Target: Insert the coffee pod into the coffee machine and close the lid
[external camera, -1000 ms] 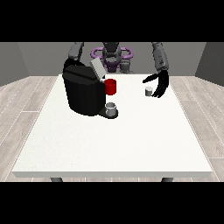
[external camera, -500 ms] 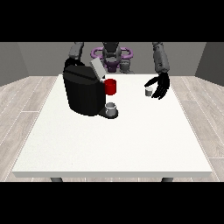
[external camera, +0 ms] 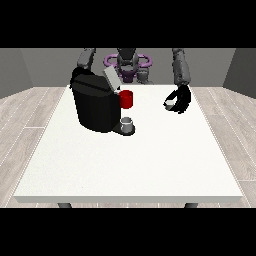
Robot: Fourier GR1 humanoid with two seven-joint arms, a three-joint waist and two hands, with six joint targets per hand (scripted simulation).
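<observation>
Right now the robot hand (external camera: 181, 99) at the view's right has its fingers curled round the small whitish coffee pod (external camera: 170, 103), still standing on the white counter (external camera: 150, 160), well apart from the black coffee machine (external camera: 95, 102). Machine sits on the counter's left part w/ lid (external camera: 110, 78) tilted up, open. Red part (external camera: 127, 99) at its front, grey cup (external camera: 127, 123) below on the base. Other robot hand hidden behind the machine; can't tell its state.

1. The hand at the view's right (external camera: 180, 100) now sits a little lower over the tabletop (external camera: 150, 165) than it did a second ago.
2. The small coffee pod (external camera: 170, 103) has stayed where it was on the counter, in its curled fingers.
</observation>
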